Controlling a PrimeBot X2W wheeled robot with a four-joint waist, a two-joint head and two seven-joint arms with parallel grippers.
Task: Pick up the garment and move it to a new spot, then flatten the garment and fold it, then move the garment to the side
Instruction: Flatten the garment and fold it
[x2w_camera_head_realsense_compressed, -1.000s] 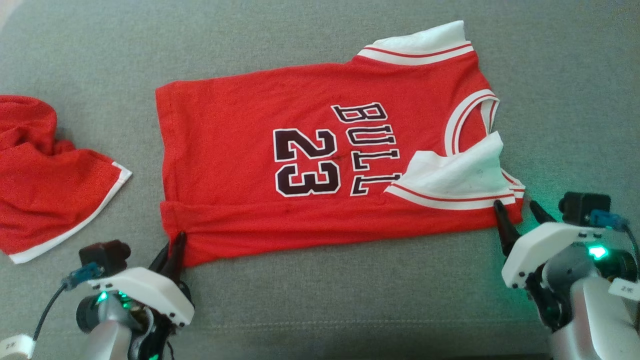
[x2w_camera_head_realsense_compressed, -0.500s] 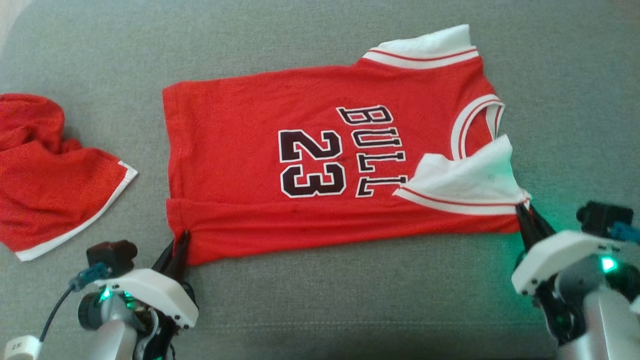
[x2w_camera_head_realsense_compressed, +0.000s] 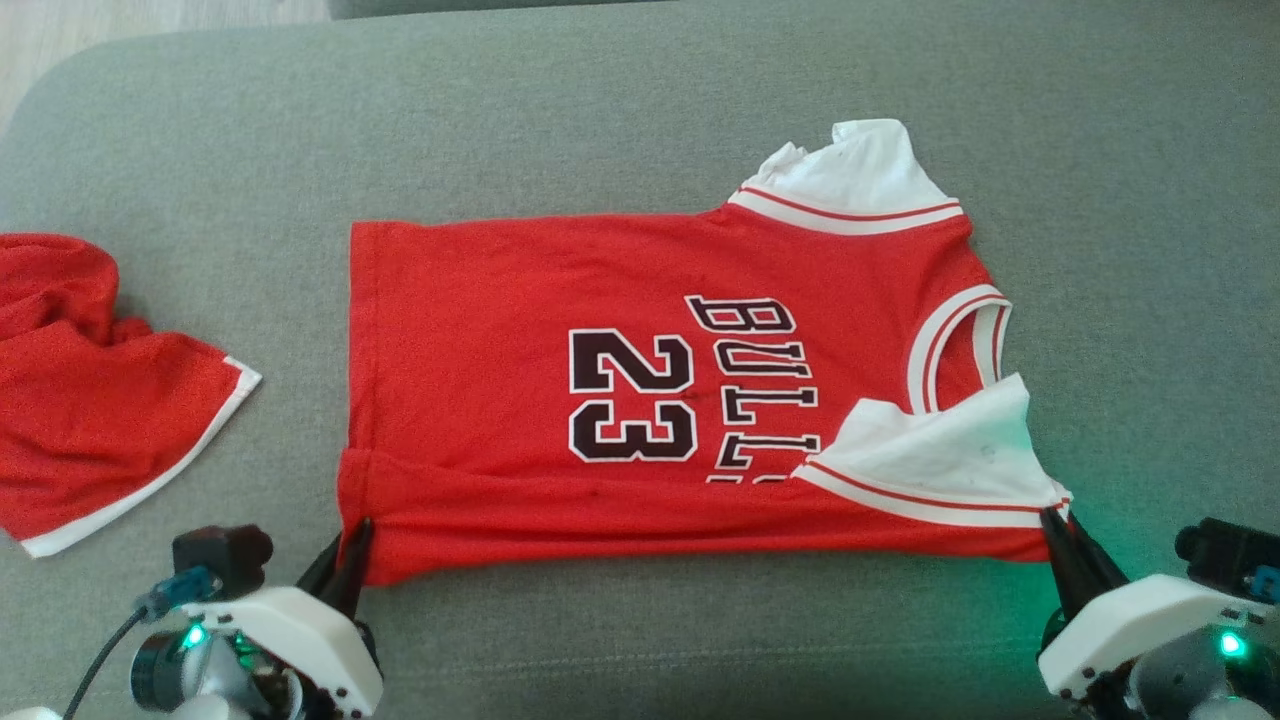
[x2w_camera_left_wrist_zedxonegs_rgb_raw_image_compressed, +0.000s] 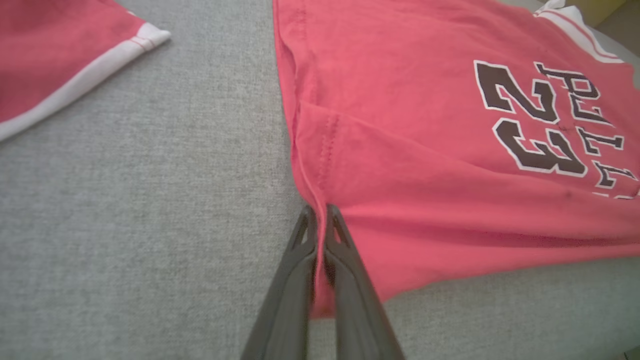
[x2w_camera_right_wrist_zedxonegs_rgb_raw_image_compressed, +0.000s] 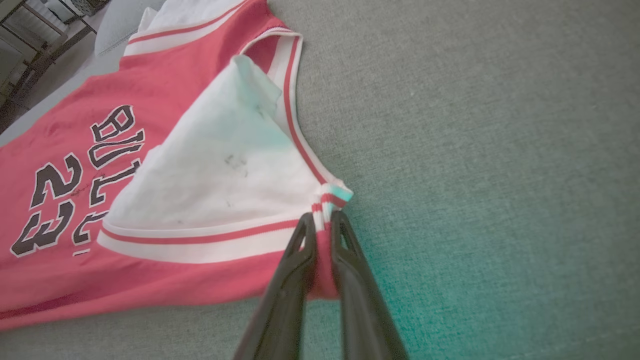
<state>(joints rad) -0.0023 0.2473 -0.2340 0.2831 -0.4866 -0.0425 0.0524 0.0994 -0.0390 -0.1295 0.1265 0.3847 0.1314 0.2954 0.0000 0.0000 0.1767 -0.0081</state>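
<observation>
Red jersey (x2w_camera_head_realsense_compressed: 480, 400), long axis left-right, collar toward the right; left pincer (x2w_camera_head_realsense_compressed: 352, 532), right pincer (x2w_camera_head_realsense_compressed: 1052, 518), each clamped on a near corner

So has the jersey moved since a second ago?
Yes, slightly: the jersey now lies farther from the crumpled red cloth, toward the robot's right. The camera shifted too.

Soft, even light washes the grey cushion (x2w_camera_head_realsense_compressed: 640, 100), with only a thin shadow under the near edge of the red jersey (x2w_camera_head_realsense_compressed: 480, 380). A green lamp (x2w_camera_head_realsense_compressed: 1230, 645) behind the right gripper (x2w_camera_head_realsense_compressed: 1052, 518) tints the fabric at lower right (the glow also shows in the right wrist view). Both wrist views bow at their edges, and the dark fingers (x2w_camera_left_wrist_zedxonegs_rgb_raw_image_compressed: 347, 285) blur near the lens.
</observation>
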